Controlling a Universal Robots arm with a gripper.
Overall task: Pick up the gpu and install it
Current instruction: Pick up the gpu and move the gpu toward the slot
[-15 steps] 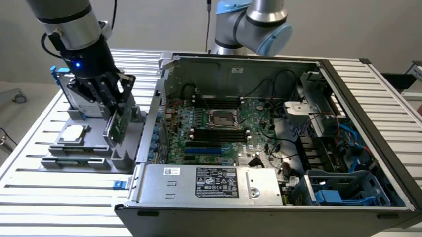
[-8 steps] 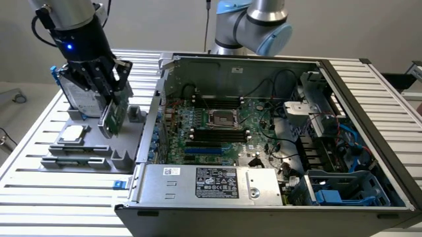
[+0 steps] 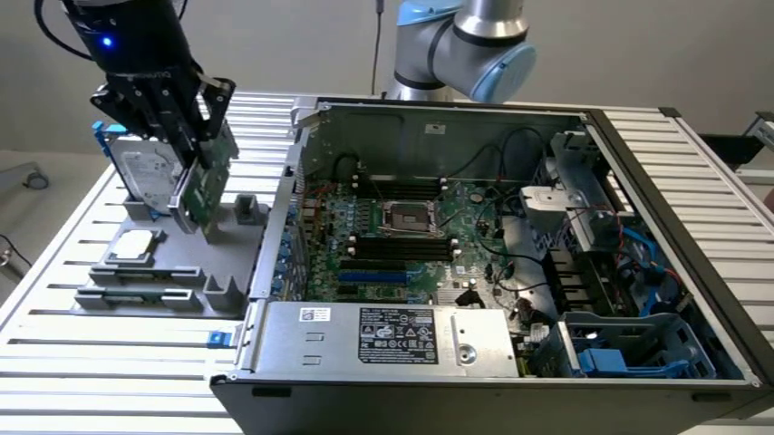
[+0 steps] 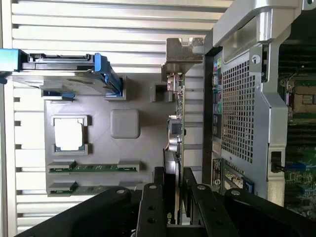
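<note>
One step is in hand: the pick-up. At the exterior view's left, the hard drive [image 3: 145, 177] in its blue frame stands upright in the grey tray [image 3: 181, 272]. Just beside it, the gripper [image 3: 196, 168] is clamped from above on the gpu [image 3: 208, 198], one finger pressing each face. The card hangs upright over the tray, between the hard drive and the outer wall of the computer case [image 3: 677, 172].

Its lower edge has cleared the tray slot; it is clearly raised. On that showing, installing has not begun. I judge the move ahead calls for a straight vertical path, so the card does not scrape the hard drive, and for enough height to pass the case wall.

Further right, the case lies open with its motherboard [image 3: 400, 227] exposed.

The gpu is a slim board, green on the face the exterior view catches. Edge-on in the wrist view, it shows a dark cover and a silver end bracket [image 4: 180, 52] at the end far from the fingers [image 4: 153, 197].
</note>
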